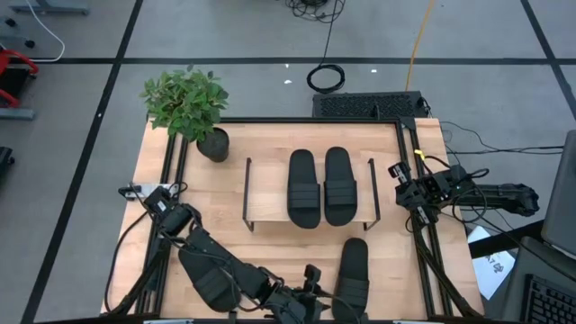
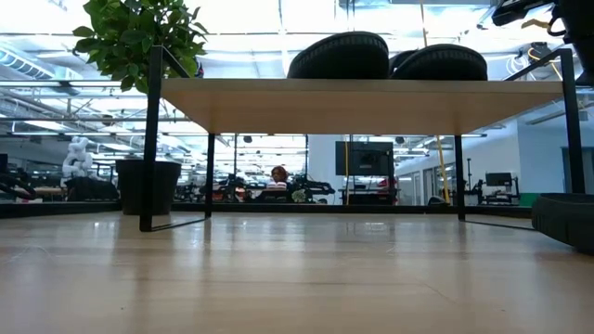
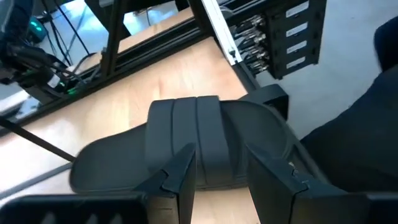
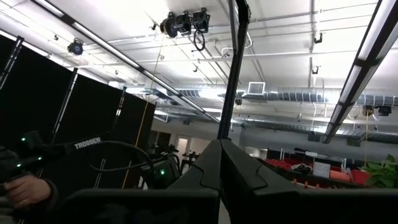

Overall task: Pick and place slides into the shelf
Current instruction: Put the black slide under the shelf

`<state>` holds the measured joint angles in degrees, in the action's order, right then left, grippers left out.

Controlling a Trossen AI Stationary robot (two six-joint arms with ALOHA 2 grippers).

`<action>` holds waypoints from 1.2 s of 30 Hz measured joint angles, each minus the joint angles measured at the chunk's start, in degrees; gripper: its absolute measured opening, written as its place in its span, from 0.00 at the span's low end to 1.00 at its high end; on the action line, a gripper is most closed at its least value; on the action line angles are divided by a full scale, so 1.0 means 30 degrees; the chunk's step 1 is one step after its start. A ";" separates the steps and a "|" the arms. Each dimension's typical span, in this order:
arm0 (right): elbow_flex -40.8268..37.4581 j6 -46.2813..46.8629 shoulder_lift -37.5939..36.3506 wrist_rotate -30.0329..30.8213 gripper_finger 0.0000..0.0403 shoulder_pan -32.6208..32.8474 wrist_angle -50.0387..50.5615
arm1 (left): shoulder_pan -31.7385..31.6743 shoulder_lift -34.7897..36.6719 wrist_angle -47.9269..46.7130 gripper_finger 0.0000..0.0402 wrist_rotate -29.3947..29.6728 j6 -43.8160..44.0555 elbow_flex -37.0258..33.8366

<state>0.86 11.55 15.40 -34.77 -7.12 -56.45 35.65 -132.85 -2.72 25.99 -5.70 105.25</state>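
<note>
Two black slides (image 1: pixel 320 186) lie side by side on the top board of the shelf (image 1: pixel 268 193), and also show on the shelf (image 2: pixel 353 104) in the low view. A third slide (image 1: pixel 352 273) lies sole-down on the table near its front edge, right of the middle. My left gripper (image 1: pixel 326 295) reaches along the front edge to this slide's left side. In the left wrist view the gripper (image 3: pixel 224 180) stands open just short of the strap (image 3: pixel 186 124); whether a finger touches the sole I cannot tell. My right gripper (image 1: pixel 409 193) waits shut at the table's right edge, pointing up.
A potted plant (image 1: pixel 191 103) stands at the table's far left corner. Black frame rails (image 1: pixel 423 243) run along the table's sides. A black box (image 1: pixel 369 105) sits behind the far edge. Bare wood lies between the shelf's legs and in front of it (image 2: pixel 278 269).
</note>
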 joint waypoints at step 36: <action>0.2404 -0.3745 0.0058 -0.0006 0.00 0.4285 1.2014 | 0.4055 0.1411 -0.0705 0.33 1.1907 -0.4810 0.0015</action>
<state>8.08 0.32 15.57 -34.79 5.74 -20.40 47.82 -128.62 -4.83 61.71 -20.14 105.30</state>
